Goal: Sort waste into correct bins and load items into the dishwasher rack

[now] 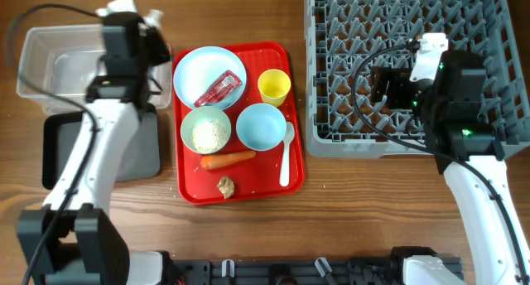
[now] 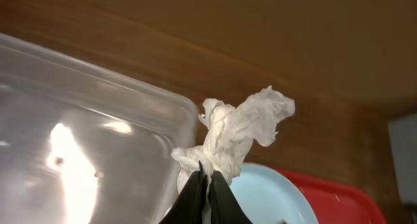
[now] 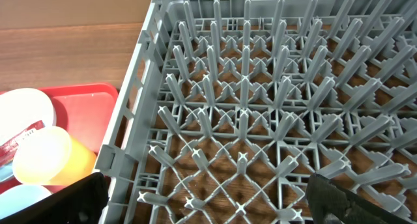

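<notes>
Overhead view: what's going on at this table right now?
The left gripper is shut on a crumpled white tissue beside the corner of the clear rectangular plastic tub. The right gripper hangs open and empty above the grey pegged dishwasher rack, whose visible part holds nothing. The dishes and food scraps sit on the red serving tray, none loaded or binned yet.

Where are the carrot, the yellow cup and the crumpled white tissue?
carrot (image 1: pixel 228 160): overhead view, middle of its orange body.
yellow cup (image 1: pixel 274 87): overhead view, inside its open mouth.
white tissue (image 2: pixel 242 127): left wrist view, middle of the crumpled wad.
</notes>
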